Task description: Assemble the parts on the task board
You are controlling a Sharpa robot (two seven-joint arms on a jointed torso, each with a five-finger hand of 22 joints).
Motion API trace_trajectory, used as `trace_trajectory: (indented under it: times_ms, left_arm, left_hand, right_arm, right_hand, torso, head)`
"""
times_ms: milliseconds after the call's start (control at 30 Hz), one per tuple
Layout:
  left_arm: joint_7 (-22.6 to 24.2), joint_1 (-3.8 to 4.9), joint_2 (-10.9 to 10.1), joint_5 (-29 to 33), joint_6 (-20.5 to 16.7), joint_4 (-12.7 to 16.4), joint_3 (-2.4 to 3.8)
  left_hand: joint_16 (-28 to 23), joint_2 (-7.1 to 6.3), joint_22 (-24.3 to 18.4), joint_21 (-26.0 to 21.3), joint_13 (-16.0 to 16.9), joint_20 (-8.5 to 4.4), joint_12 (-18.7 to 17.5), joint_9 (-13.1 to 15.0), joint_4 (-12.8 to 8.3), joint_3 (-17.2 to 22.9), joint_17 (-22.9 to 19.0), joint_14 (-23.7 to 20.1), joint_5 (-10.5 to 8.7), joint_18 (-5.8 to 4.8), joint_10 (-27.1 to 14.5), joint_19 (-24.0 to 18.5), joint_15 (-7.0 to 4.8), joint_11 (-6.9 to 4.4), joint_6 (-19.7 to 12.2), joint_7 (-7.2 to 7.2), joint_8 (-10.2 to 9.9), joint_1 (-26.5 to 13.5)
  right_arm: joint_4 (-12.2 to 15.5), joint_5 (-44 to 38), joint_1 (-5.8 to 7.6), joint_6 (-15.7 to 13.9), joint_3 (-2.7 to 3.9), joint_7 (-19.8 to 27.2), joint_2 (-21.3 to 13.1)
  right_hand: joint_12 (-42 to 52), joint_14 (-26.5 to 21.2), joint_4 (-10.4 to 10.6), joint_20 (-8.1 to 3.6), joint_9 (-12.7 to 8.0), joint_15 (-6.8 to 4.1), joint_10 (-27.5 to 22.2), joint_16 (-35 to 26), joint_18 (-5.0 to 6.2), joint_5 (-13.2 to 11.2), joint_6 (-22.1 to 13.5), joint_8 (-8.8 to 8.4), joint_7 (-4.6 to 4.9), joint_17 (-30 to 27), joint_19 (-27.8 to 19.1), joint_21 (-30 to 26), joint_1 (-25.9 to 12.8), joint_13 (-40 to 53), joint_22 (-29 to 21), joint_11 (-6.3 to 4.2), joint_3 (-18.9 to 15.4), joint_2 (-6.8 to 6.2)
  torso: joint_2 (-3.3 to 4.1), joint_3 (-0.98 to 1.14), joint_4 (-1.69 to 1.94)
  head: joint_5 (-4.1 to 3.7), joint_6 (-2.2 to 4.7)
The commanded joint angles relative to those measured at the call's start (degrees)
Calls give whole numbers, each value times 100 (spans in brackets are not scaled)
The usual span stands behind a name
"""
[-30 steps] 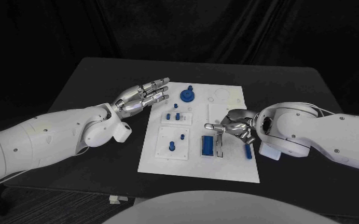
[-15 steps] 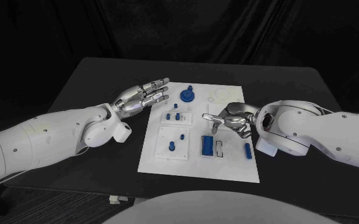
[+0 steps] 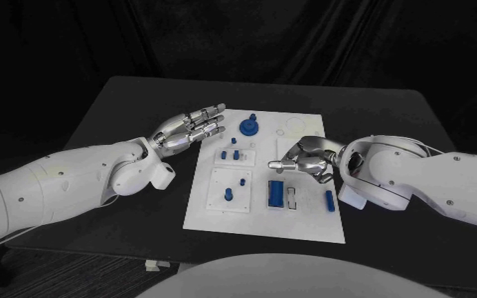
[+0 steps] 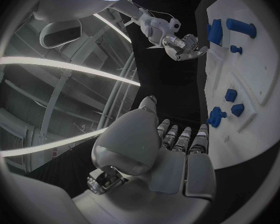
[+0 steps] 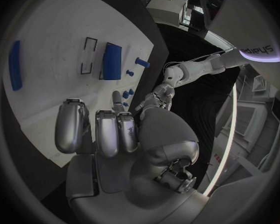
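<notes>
The white task board (image 3: 298, 223) lies mid-table. On it are a round blue piece with a peg (image 3: 247, 129), two small blue pegs (image 3: 231, 154), a blue block (image 3: 276, 193) standing in its slot beside an empty slot (image 3: 291, 197), and a blue bar (image 3: 329, 201) lying loose near the right edge. My right hand (image 3: 301, 157) hovers over the board's right half, beyond the slots, fingers curled in with nothing seen in them. My left hand (image 3: 189, 129) stays flat with fingers spread at the board's left edge, holding nothing. The right wrist view shows the bar (image 5: 14, 64) and block (image 5: 112, 60).
Black table (image 3: 129, 105) surrounds the board, with free room on both sides. A raised white plate (image 3: 231, 189) at the board's near left carries further small blue pieces. The left wrist view shows my right hand (image 4: 184, 45) across the board (image 4: 264, 84).
My right hand has moved away from the slots by the blue block and drawn back toward the board's far side, its fingers curling in. The left hand has not moved.
</notes>
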Motion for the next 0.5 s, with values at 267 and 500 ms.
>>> trace_trajectory:
  times_ms: [267,500]
  left_arm:
    - [203,-11,-9,13,61,10,5]
    - [203,-16,-7,13,74,7,5]
  left_hand:
    - [13,37,13,27,7,45,21,5,-24,6,3,4,40,45,-12,-3,46,47,9,37,38,40]
    - [15,38,15,28,7,46,20,6,-29,10,4,5,42,46,-12,0,51,54,11,40,38,41]
  right_arm:
    - [310,-3282,-194,-1376,3,589,-217]
    - [404,-4340,-555,-1152,3,-29,-216]
  right_hand:
    - [-3,388,-249,28,751,55,419,-66,-57,242,-1876,1487,167,359,48,15,1080,1233,1039,165,422,-528]
    - [-17,353,967,100,1561,140,387,-158,-18,-294,-3051,3600,183,173,-8,-173,1068,1197,986,181,1463,-1525]
  torso:
    - [0,0,1]
    - [-6,-2,-1]
  head:
    - [2,-1]
    - [1,-1]
